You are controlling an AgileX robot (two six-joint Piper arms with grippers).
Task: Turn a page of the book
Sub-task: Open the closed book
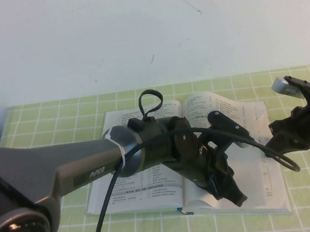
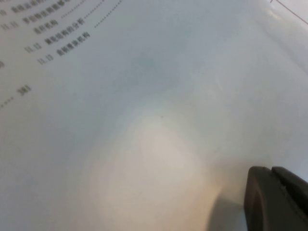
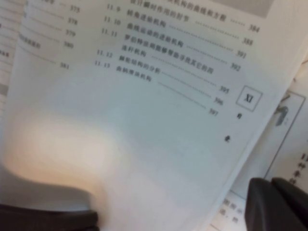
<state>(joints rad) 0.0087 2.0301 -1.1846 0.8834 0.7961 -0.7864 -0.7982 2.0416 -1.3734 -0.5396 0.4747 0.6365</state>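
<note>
Clearly the book [image 1: 151, 189] lies open and flat on the green checked cloth [image 1: 44, 119], heavy enough to stay put. The page [image 3: 159, 120] is thin, limp paper that buckles easily, best taken near its free outer edge. The left gripper [image 1: 235, 195] rests low on the spread, fingers together. The right gripper [image 1: 273, 131] sits at the book's right edge, fingers closed; whether paper is pinched, I cannot tell.
</note>
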